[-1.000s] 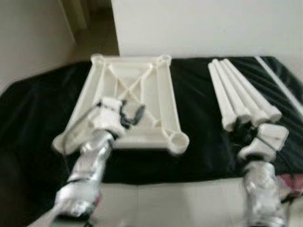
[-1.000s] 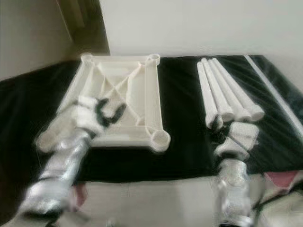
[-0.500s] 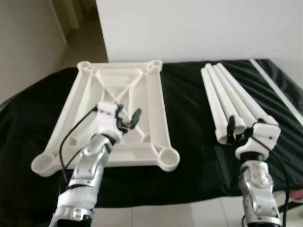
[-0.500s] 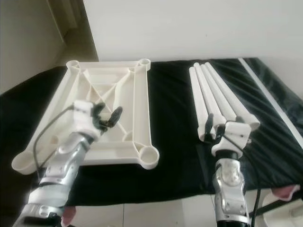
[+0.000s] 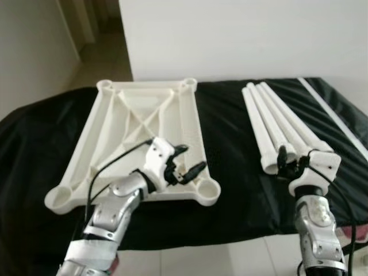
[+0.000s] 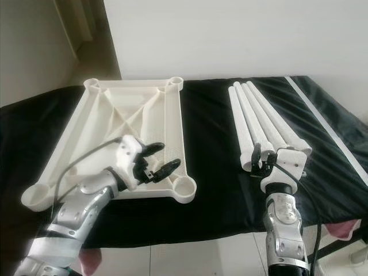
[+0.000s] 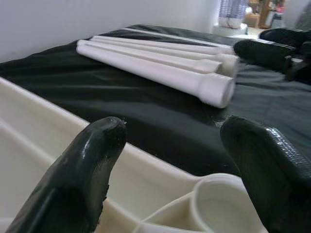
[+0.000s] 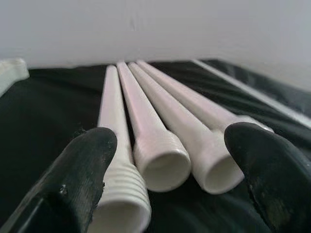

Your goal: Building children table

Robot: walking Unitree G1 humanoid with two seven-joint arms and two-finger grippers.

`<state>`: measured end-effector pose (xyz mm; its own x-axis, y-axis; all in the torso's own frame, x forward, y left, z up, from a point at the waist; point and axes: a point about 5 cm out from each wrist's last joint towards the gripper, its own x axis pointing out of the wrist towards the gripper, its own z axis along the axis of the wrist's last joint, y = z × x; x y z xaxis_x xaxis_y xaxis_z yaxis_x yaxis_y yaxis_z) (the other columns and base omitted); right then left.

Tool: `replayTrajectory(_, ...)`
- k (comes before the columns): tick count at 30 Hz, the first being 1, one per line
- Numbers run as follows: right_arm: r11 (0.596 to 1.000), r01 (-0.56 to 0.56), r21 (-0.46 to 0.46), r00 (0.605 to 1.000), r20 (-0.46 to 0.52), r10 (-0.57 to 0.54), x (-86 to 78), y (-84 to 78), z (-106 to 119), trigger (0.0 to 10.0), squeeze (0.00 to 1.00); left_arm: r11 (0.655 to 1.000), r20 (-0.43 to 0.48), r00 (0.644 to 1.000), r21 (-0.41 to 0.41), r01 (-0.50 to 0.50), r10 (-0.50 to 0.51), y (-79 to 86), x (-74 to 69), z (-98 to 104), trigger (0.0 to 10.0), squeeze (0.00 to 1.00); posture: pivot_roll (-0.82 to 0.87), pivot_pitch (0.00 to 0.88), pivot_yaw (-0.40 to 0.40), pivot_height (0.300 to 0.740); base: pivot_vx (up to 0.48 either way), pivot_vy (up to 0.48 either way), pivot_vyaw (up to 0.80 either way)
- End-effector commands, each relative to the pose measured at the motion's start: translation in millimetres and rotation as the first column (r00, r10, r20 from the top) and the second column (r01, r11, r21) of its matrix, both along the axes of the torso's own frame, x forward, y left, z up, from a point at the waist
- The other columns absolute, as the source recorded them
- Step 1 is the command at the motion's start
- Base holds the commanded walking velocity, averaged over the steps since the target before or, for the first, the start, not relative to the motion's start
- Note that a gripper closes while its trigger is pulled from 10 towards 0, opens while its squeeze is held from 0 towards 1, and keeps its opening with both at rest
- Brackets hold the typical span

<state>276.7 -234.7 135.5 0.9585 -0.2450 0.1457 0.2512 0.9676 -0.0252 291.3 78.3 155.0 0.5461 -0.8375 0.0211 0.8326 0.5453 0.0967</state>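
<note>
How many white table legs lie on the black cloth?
4. The table legs lie side by side on the black cloth, right of the upturned tabletop, threaded ends toward the robot. The right tool hovers open at their near ends.

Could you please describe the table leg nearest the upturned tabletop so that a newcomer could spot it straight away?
On the black cloth, right of the upside-down white plastic tabletop, four white plastic legs lie side by side, fanning out toward the robot. The one you want is the leftmost leg, closest to the tabletop; its threaded end lies just before the right gripper, whose fingers are open.
</note>
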Motion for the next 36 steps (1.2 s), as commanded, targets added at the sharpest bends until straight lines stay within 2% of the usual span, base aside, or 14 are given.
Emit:
replayTrajectory(1, 1.0, -0.017, 0.026, 0.999, -0.045, 0.018, 5.4, -1.5, -6.0, 10.0, 0.0, 0.998, -0.011, 0.998, 0.023, 0.064, -0.064, -5.7, -5.8, -0.2, 10.0, 0.0, 0.02, 0.0, 0.028, 0.74, 0.0, 0.0, 0.0)
replayTrajectory(5, 0.997, -0.035, 0.062, 0.995, -0.086, 0.04, 12.4, -4.5, -11.9, 10.0, 0.0, 0.997, -0.013, 0.998, 0.04, 0.065, -0.065, -7.6, -8.0, 1.0, 10.0, 0.0, 0.02, 0.0, 0.031, 0.74, 0.0, 0.0, 0.0)
replayTrajectory(6, 0.994, -0.073, 0.08, 0.991, -0.107, 0.081, 16.9, -4.2, -15.4, 10.0, 0.0, 0.997, -0.019, 0.998, 0.046, 0.062, -0.061, -7.9, -8.9, 1.8, 10.0, 0.0, 0.03, 0.0, 0.032, 0.74, 0.0, 0.0, 0.0)
replayTrajectory(12, 0.977, -0.2, 0.081, 0.969, -0.133, 0.209, 29.6, 0.3, -18.4, 10.0, 0.0, 0.995, -0.03, 0.996, 0.063, 0.082, -0.08, -7.2, -12.4, 3.7, 10.0, 0.0, 0.04, 0.0, 0.022, 0.74, 0.0, 0.0, 0.0)
replayTrajectory(17, 0.965, -0.246, 0.088, 0.956, -0.142, 0.257, 34.3, 3.1, -18.1, 10.0, 0.0, 0.992, -0.044, 0.994, 0.071, 0.102, -0.099, -7.2, -15.6, 3.2, 10.0, 0.0, 0.04, 0.0, 0.02, 0.74, 0.0, 0.0, 0.0)
replayTrajectory(19, 0.955, -0.279, 0.101, 0.94, -0.174, 0.293, 39.4, 4.7, -22.8, 10.0, 0.0, 0.992, -0.048, 0.994, 0.073, 0.103, -0.1, -8.5, -18.6, 3.8, 10.0, 0.0, 0.06, 0.0, 0.004, 0.74, 0.0, 0.0, 0.0)
replayTrajectory(24, 0.951, -0.266, 0.156, 0.936, -0.195, 0.294, 42.5, 3.2, -31.5, 10.0, 0.0, 0.993, -0.053, 0.995, 0.077, 0.092, -0.088, -8.9, -21.1, 3.9, 10.0, 0.0, 0.07, 0.0, -0.002, 0.74, 0.0, 0.0, 0.0)
replayTrajectory(30, 0.932, -0.283, 0.228, 0.92, -0.209, 0.331, 47.3, 8.9, -42.4, 10.0, 0.0, 0.992, -0.071, 0.994, 0.09, 0.083, -0.077, -8.0, -23.4, 2.7, 10.0, 0.0, 0.08, 0.0, -0.002, 0.74, 0.0, 0.0, 0.0)
replayTrajectory(35, 0.927, -0.291, 0.236, 0.918, -0.203, 0.339, 49.5, 9.5, -42.2, 10.0, 0.0, 0.993, -0.071, 0.995, 0.091, 0.076, -0.07, -7.4, -22.0, 4.3, 10.0, 0.0, 0.08, 0.0, 0.0, 0.74, 0.0, 0.0, 0.0)
replayTrajectory(36, 0.932, -0.294, 0.214, 0.92, -0.203, 0.336, 50.5, 9.5, -41.0, 10.0, 0.0, 0.994, -0.069, 0.995, 0.087, 0.072, -0.066, -7.2, -20.9, 5.4, 10.0, 0.0, 0.08, 0.0, 0.002, 0.74, 0.0, 0.0, 0.0)
